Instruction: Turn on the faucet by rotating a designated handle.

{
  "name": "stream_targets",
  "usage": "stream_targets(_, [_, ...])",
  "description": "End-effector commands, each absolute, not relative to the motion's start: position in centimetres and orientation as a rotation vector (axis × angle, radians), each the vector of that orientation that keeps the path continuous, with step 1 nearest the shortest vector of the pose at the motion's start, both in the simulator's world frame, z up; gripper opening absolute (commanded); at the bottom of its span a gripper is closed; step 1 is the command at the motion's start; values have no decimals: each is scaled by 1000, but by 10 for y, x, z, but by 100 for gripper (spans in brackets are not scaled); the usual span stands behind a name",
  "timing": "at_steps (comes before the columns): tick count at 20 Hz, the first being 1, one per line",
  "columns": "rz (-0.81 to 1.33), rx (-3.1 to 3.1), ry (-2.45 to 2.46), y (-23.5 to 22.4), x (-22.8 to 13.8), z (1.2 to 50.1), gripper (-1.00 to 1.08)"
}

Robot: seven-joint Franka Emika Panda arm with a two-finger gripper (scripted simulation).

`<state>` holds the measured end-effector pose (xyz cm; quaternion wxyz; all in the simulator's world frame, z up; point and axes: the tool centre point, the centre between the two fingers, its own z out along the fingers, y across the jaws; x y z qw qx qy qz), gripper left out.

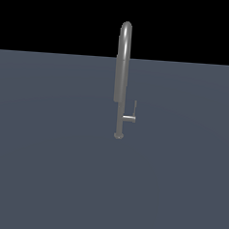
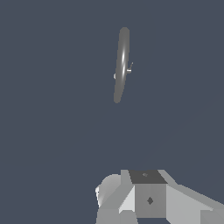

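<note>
Faucet [image 1: 122,78] stood upright at the centre of the exterior view, its small round base resting on a flat grey-blue surface [image 1: 45,169] and its arched gooseneck top rising into the black band across the upper part of the frame. Low on the pipe, on the exterior view's right, the handle [image 1: 131,115] jutted out as a short horizontal stub and ended in a thin rod pointing upward, just beside the pipe but not touching it. No arm appeared in that view.

Seen from the wrist camera, the faucet [image 2: 121,65] showed from above as a narrow, foreshortened grey sliver in the upper middle of the frame, with the handle [image 2: 129,69] a small nub at its side. The gripper [image 2: 146,199] showed only as pale and grey blocks of its body along the lower edge, well apart from the faucet. Its fingers were not visible, so whether they were spread or pressed together could not be told.
</note>
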<state>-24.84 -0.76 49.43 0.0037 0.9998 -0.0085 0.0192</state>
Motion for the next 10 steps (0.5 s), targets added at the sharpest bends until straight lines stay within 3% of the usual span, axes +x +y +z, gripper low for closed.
stream_targets(1, [60, 3133, -27, -8, -248, 494, -100])
stream_targets(10, [19, 3161, -73, -8, -237, 492, -100])
